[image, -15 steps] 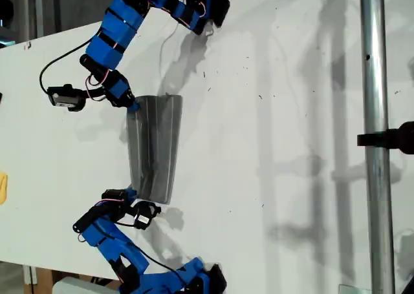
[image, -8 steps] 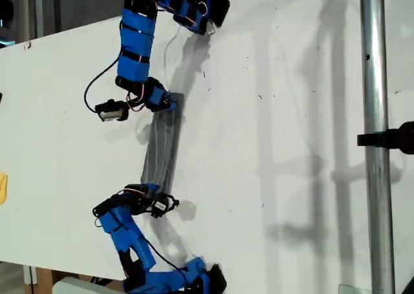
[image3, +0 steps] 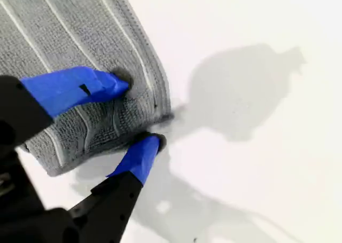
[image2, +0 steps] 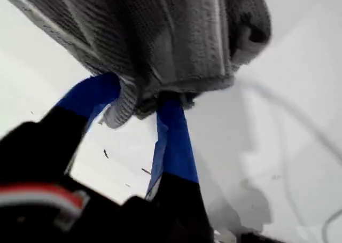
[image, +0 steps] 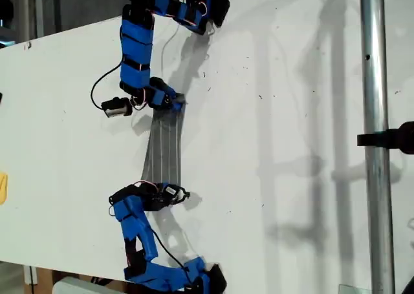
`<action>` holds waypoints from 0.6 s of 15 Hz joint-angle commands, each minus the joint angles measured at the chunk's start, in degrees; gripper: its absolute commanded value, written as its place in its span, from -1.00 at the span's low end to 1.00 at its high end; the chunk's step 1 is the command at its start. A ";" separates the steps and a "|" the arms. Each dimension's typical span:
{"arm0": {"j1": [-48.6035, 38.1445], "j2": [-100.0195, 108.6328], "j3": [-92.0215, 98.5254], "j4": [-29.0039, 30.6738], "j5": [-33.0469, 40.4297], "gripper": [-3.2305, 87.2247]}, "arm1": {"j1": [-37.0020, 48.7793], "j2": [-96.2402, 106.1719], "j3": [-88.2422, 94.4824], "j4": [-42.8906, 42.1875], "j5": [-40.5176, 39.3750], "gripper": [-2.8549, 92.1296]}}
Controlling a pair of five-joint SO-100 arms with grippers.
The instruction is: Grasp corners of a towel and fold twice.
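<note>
The grey towel (image: 163, 145) with thin white stripes stretches as a narrow band between my two grippers on the white table (image: 278, 152). In the exterior view my first gripper (image: 174, 102) is the upper one and is at the band's upper end. The first wrist view shows this gripper (image2: 141, 96) opening at a bunched edge of the towel (image2: 160, 34), just above the table. My second gripper (image: 178, 194) is the lower one. It (image3: 138, 112) is opening at a corner of the towel (image3: 69, 34), one finger on top and one at the edge.
A metal pole (image: 372, 139) with a black clamp (image: 391, 139) runs down the exterior view's right. A small yellow object (image: 2, 187) lies at that view's left edge. A thin white cable (image: 167, 48) lies near the upper arm's base.
Both grippers have carried their towel ends toward the exterior view's right. The towel has gone from a wider to a narrower band.
</note>
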 commanded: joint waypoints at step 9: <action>18.72 76.82 47.46 -5.71 -15.47 -0.61 | -7.73 61.44 21.80 26.46 29.62 -0.14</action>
